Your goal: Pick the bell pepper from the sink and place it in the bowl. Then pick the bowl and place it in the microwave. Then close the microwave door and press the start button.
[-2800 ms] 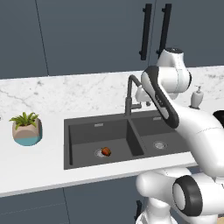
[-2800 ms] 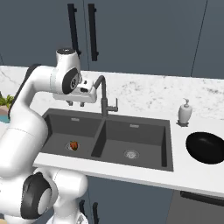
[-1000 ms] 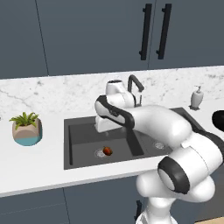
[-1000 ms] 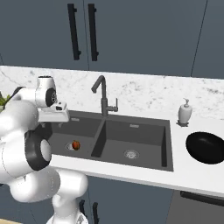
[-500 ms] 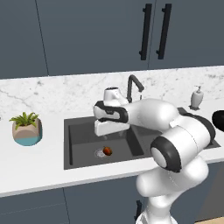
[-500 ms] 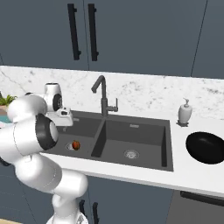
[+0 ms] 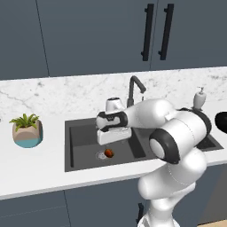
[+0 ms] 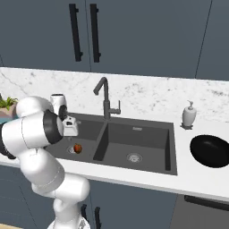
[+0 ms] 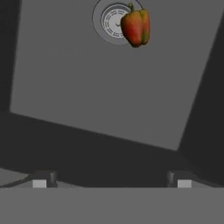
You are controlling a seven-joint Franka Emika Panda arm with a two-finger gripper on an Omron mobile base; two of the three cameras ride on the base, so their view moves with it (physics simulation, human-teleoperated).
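Step in hand: the approach to the pepper, the first pick of the task. Nothing is lifted yet.

Layout, left to right in the left base view: a potted plant point(image 7: 27, 130) stands on the table point(image 7: 35, 166); next comes the sink point(image 7: 80, 148), with the pepper point(image 7: 108, 153) on the floor of its left basin, just beside the round drain point(image 7: 101, 155); the faucet point(image 7: 135, 88) rises behind the divider; a soap dispenser point(image 7: 199, 98) stands on the table past the right basin. The bowl point(image 8: 211, 151) rests on the table to the right of the sink, well apart from the pepper (best seen in the right base view).

The gripper point(image 7: 107, 138) hangs over the left basin, above the pepper and slightly toward the back wall. In the hand view the pepper point(image 9: 136, 27) lies near the top edge, overlapping the drain rim, while the two fingertips point(image 9: 40, 181) stand far apart at the bottom.

Jaws: fully spread, holding nothing and touching nothing; clear basin floor lies between them and the pepper.

Next move, as a judgement: the hand must shift toward the pepper until it sits centred between the jaws, then descend and close. The pepper is small and rounded, so an off-centre grip may roll it toward the drain. The basin walls leave limited room for the wrist.
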